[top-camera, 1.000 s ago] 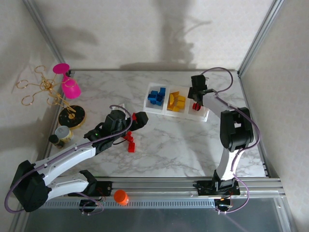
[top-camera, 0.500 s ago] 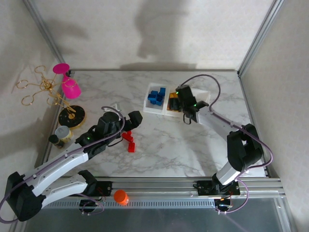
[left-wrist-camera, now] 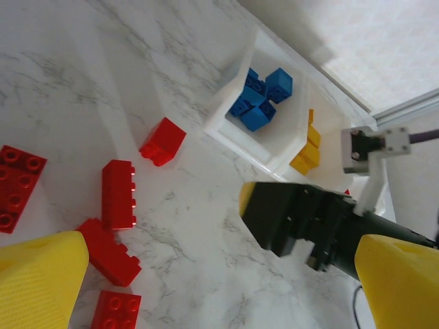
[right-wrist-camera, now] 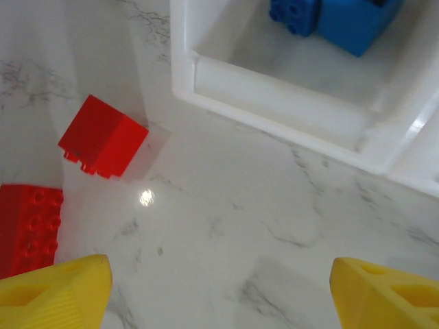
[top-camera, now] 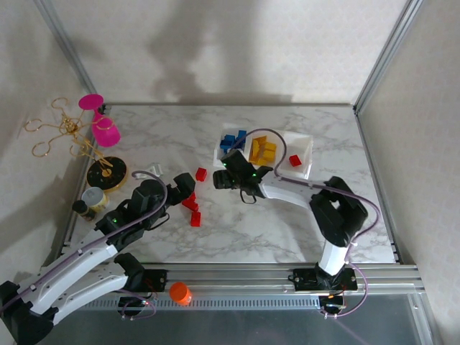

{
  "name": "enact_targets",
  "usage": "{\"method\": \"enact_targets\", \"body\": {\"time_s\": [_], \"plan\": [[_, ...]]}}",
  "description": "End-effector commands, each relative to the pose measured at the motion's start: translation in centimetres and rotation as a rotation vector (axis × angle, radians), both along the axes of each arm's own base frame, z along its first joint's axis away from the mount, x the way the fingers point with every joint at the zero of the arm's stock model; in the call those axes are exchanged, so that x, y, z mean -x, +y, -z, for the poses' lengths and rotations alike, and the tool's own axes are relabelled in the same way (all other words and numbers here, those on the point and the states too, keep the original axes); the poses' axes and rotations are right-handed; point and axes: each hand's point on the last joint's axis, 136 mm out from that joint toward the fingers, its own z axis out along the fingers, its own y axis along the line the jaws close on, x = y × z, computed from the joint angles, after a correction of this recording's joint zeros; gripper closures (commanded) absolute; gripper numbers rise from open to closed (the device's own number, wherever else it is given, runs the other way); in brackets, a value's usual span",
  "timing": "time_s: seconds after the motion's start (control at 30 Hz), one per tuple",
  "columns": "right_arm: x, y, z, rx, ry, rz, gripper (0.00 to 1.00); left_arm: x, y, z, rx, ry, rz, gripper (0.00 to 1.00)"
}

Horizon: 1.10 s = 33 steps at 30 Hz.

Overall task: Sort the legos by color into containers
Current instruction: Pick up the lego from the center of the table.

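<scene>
Legos (top-camera: 192,208): 1 red brick (top-camera: 295,160) now dropped in the tray's (top-camera: 307,138) right compartment, 5 red loose on the desk; my right fingers (right-wrist-camera: 55,291), swung back toward them, and left fingers (left-wrist-camera: 38,274) both gape wide, empty.

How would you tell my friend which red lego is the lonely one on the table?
Find the white tray at the back of the marble table and go to its end holding the blue legos. Just off that end, on the table, lies one red lego. It sits alone, tipped on its side; the other loose red legos are bunched together nearer the front.
</scene>
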Motion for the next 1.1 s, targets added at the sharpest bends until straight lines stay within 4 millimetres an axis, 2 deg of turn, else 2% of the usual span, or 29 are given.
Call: {"method": "enact_targets", "body": {"time_s": [0.0, 0.17, 0.33, 0.63, 0.77, 1.07], "plan": [[-1.4, 3.8, -1.4, -0.084, -0.033, 0.027, 0.17, 0.4, 1.8, 1.0, -0.028, 0.023, -0.074, 0.0], [-3.2, 6.1, 0.7, -0.07, 0.001, 0.07, 0.19, 0.8, 2.7, 0.8, -0.026, 0.014, -0.101, 0.0], [-4.0, 8.0, 1.9, -0.052, -0.01, 0.082, 0.21, 1.0, 3.3, 0.7, -0.025, 0.003, -0.12, 0.0], [-5.3, 9.7, 3.8, -0.001, -0.018, 0.08, 0.25, 1.2, 3.7, 0.7, -0.029, -0.001, -0.132, 0.0], [-5.2, 9.6, 4.7, 0.032, -0.012, 0.076, 0.3, 1.2, 3.6, 0.8, -0.022, 0.001, -0.129, 0.0], [-3.4, 7.6, 4.4, 0.134, -0.045, 0.071, 0.47, 1.1, 3.4, 0.4, -0.02, -0.007, -0.12, 0.0]]}}
